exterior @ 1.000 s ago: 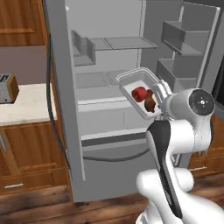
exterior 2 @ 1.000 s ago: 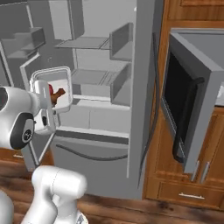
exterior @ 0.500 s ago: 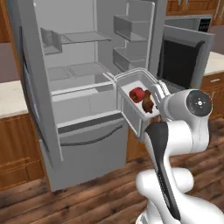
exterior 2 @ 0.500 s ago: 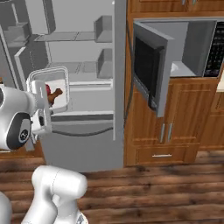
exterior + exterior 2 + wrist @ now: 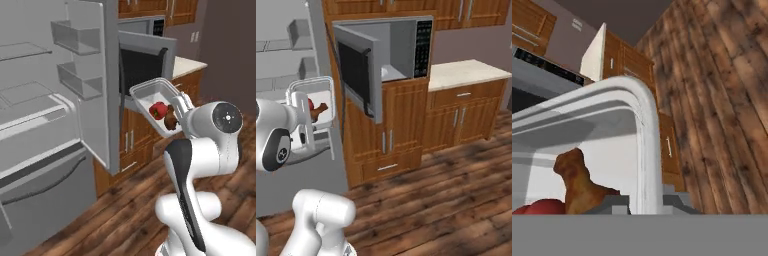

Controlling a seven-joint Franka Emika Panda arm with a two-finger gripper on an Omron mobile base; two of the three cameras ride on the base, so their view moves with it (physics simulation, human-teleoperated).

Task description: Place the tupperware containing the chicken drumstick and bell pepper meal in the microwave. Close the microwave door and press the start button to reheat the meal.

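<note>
My gripper (image 5: 180,103) is shut on the rim of the tupperware (image 5: 149,93), held tilted in the air in front of the arm. Inside it lie the red bell pepper (image 5: 158,110) and the brown chicken drumstick (image 5: 171,121). The hand view shows the tupperware rim (image 5: 644,145) pinched between my fingertips (image 5: 614,202), with the drumstick (image 5: 577,182) and pepper (image 5: 539,206) beside it. The microwave (image 5: 403,45) sits built into wooden cabinets, its keypad (image 5: 423,46) on the right. The microwave door (image 5: 358,70) stands swung open to the left. The tupperware (image 5: 326,85) hangs left of that door.
The open grey fridge (image 5: 35,130) and its door with shelves (image 5: 87,75) stand close on the left, beside the microwave door (image 5: 147,52). A light counter (image 5: 466,72) over wooden cabinets lies right of the microwave. Wooden floor (image 5: 446,200) spreads below.
Both base views have swept right, from the fridge interior to the microwave and counter, so the base has moved. The tupperware stays in my gripper in the same pose.
</note>
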